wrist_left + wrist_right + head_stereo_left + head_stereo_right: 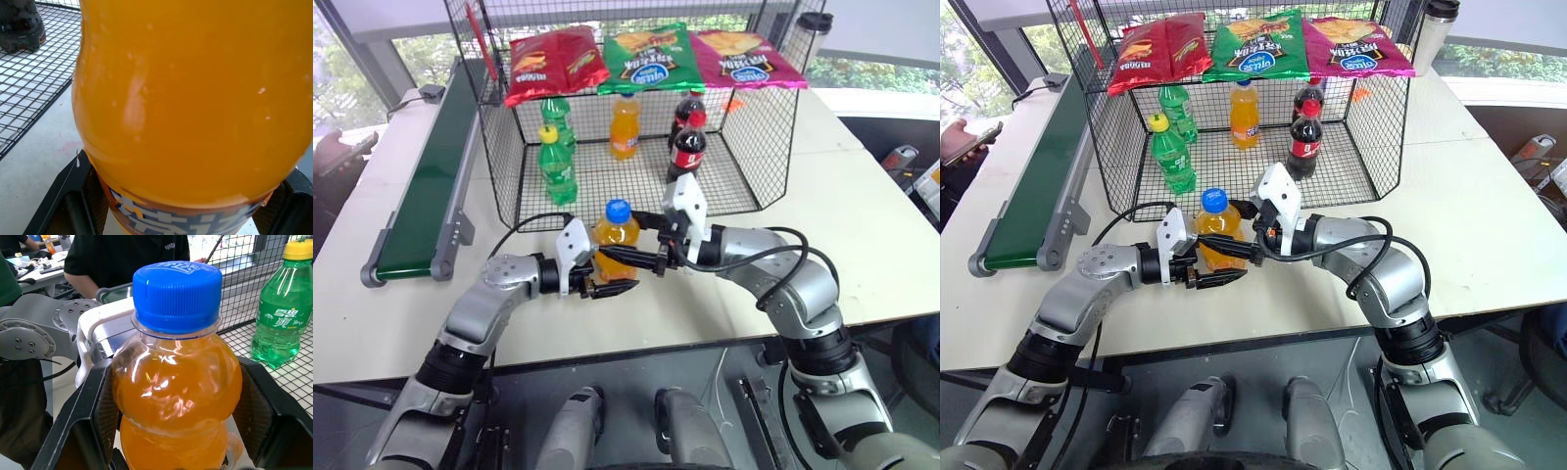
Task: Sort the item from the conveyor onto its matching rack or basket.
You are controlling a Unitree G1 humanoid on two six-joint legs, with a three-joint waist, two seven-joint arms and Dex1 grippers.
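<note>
We see a pale, off-white counter (862, 225) running wide under daylight — a seam crosses it on the right. Behind it, large windows (337, 78) look out on green foliage, with a dark frame post at the left. Below the counter's near edge, the floor (724, 372) is dark grey.

The wire basket (744, 147) opens toward the arms; green bottles (556, 164) and cola bottles (687, 147) flank a seemingly passable middle lane.
</note>
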